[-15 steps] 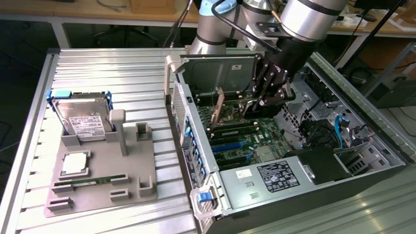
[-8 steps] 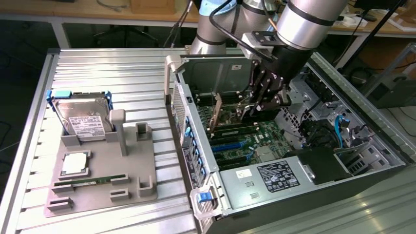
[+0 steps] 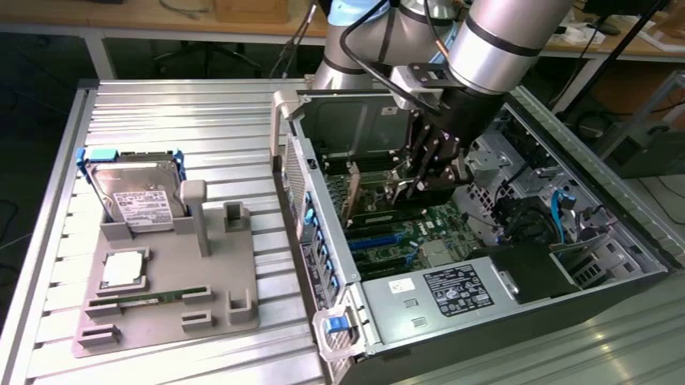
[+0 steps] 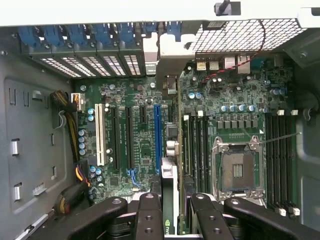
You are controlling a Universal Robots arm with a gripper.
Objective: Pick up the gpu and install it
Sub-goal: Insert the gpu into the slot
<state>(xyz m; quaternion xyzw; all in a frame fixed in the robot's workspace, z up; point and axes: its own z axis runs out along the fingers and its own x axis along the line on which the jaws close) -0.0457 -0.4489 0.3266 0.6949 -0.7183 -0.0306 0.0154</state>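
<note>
I hold the gpu (image 4: 170, 200) edge-on, gripper (image 4: 172, 212) clamped on it above the motherboard (image 4: 140, 145); thin, stiff, fragile (keep to its edges).

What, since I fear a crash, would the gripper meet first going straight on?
Probably the motherboard, near its blue slot; the gpu that the gripper holds would touch first. Depth is unclear.

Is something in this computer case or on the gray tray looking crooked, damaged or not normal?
Nothing stands out. The gripper holds the gpu edge-on above the motherboard slots; the hard drive stands in its tray holder.
</note>
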